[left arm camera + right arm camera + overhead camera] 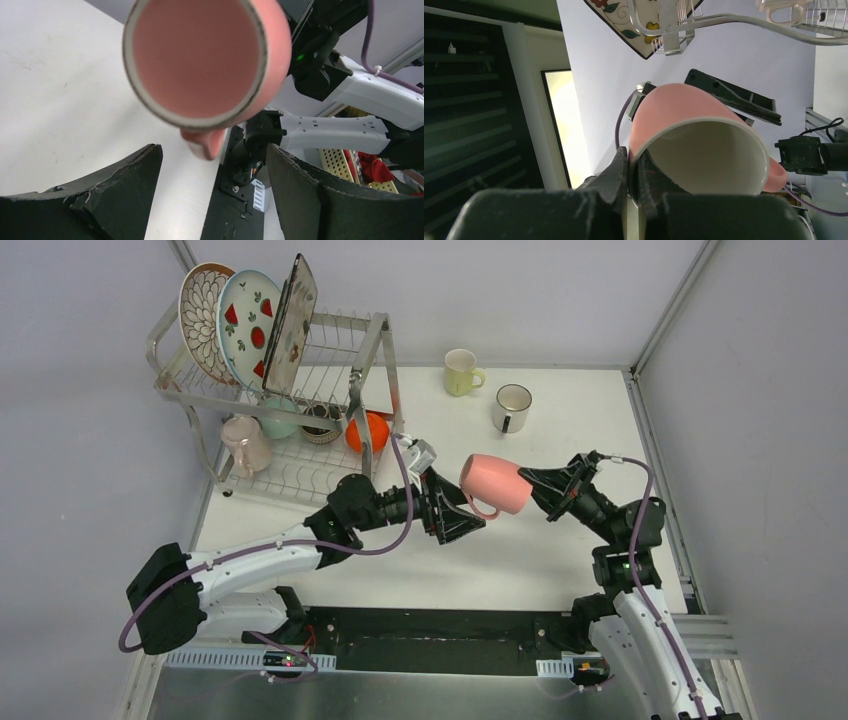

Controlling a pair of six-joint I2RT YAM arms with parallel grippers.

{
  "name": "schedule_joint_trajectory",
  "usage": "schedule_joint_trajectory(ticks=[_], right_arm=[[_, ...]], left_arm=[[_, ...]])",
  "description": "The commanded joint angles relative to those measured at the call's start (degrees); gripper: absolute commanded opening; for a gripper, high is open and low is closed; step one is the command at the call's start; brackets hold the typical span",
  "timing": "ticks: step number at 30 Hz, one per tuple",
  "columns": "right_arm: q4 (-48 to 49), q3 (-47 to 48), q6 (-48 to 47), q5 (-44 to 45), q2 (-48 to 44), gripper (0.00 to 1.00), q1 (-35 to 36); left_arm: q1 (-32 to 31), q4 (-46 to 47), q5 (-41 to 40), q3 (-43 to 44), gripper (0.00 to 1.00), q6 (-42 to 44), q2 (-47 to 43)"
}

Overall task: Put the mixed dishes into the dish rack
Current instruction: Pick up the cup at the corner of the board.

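Dish rack [340, 355]: two-tier, shiny silver wire, at the table's far left corner.

Upper tier, upright on edge, left to right: petal-pattern round plate [203, 320], red-fruit round plate [250, 325], flowered square plate [290, 325].

Lower tier, left to right: pale lilac mug [247, 445], mint bowl [278, 422], brown bowl [320, 425], orange bowl [373, 432].

Yellow mug [461, 372] and white mug [511, 407]: upright on the table right of the rack, near each other, not touching.

Pink mug [495, 483]: in the air over mid-table, on its side, white-lined mouth rightward, handle downward, rim pinched by the right gripper [533, 483].
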Motion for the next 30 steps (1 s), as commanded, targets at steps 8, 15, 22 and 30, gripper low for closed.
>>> schedule_joint_trajectory(ticks=[8,15,22,30], right_arm=[[12.30,0.63,10.81,0.35,-1.44,0.00,0.44],[13.54,-1.02,12.02,1.63,-1.96,0.00,0.51],[13.43,-1.67,11.90,2.42,-1.59,0.00,0.50],[12.01,-3.24,11.14,3.22,-2.25,0.00,0.51]], left_arm=[[-2.94,9.14,3.70,8.84,0.75,0.60,7.23],[-4.31,15.37,4.97,7.76,0.67,-3.17,9.95],[-5.38,16.68,6.37,8.26,0.52,-4.21,10.66],[-5.51,15.21,5.59,7.60,0.23,-4.45,9.34]])
